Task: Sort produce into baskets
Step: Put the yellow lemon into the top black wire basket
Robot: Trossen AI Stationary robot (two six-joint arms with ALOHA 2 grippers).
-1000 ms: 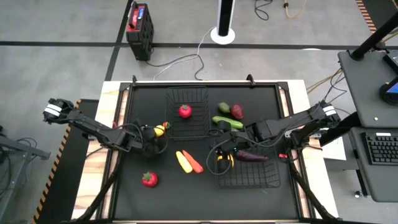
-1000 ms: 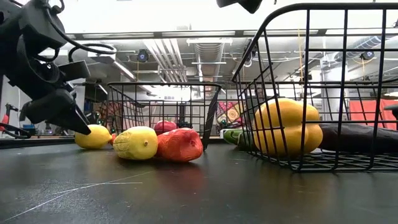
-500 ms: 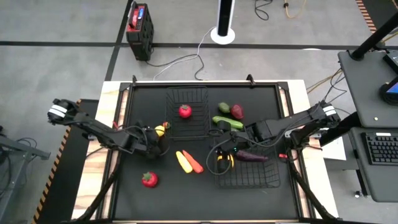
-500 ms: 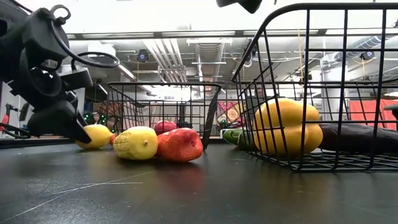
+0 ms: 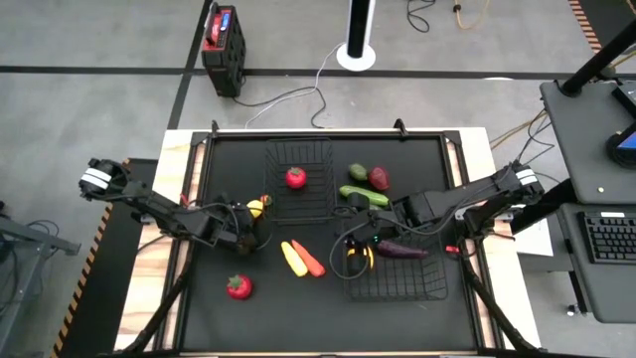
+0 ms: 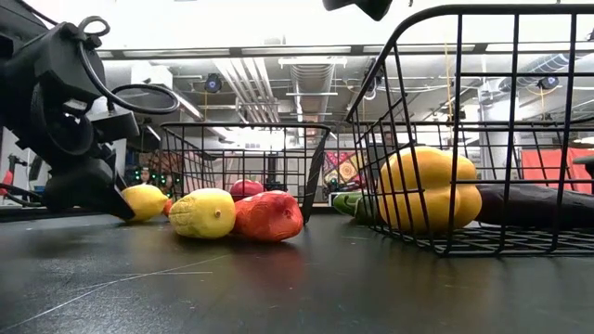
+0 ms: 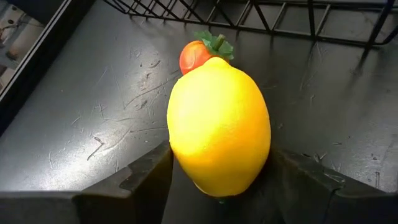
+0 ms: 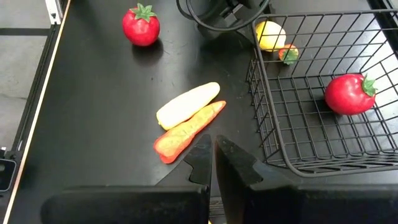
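Left pincer [image 7: 217, 186] astride lemon [image 7: 219, 124], beside far basket's [image 5: 300, 204] left wall, left half of desk [image 5: 328, 318].
Fingers stand either side of the lemon's widest part, parted, not visibly pressing. Judged light, rigid, smooth-skinned; a grip across that broad middle should hold, off-centre may squirt out. Right pincer [image 8: 214, 163] closed, empty, by the near basket [image 5: 397, 283].

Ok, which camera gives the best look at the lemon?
The left wrist view: the lemon fills the picture between the left gripper fingers. The high view shows a small yellow spot, the low view its side, the right wrist view a distant glimpse.
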